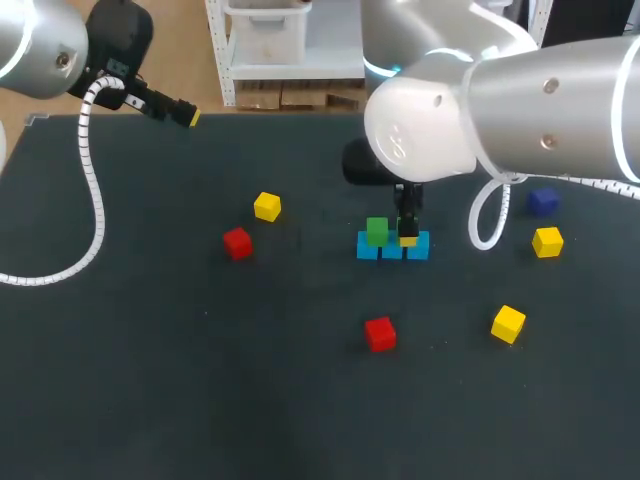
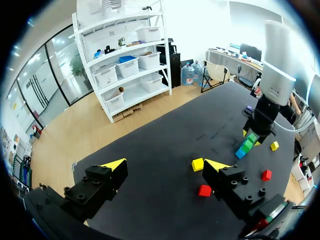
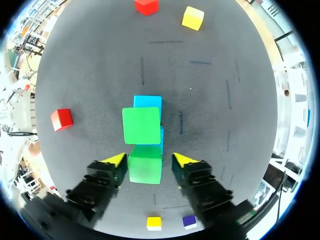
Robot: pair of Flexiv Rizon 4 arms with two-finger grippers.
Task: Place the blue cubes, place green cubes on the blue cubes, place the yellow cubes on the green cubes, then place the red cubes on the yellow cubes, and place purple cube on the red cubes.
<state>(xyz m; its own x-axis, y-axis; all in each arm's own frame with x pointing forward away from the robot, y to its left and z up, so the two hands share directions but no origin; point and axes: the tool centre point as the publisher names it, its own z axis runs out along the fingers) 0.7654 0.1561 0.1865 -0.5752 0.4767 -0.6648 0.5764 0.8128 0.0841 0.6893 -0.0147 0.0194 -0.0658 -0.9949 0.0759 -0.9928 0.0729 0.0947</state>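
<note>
The dark bench [image 1: 150, 380] fills the scene. The bulky right arm [image 1: 540, 100] comes in from the right and bends down over the middle. The left arm [image 1: 40, 45] stays back at the far left corner. Its left gripper [image 2: 165, 165] hangs there with fingers spread wide and nothing between them.

The right gripper [image 3: 149, 160] points straight down at the row of blue cubes [image 1: 368, 248] in the middle of the bench. One green cube [image 1: 376, 230] sits on the left end of that row. A second green cube [image 3: 145, 165] is just to its right, between the right gripper's fingers. The fingers stand a little wider than it, with a dark gap on one side.

Loose cubes lie around. A yellow cube [image 1: 267, 206] and a red cube [image 1: 237, 242] sit to the left. Another red cube [image 1: 380, 333] is nearer than the row. Two yellow cubes [image 1: 547, 241] [image 1: 508, 323] and the purple cube [image 1: 543, 201] lie to the right.
</note>
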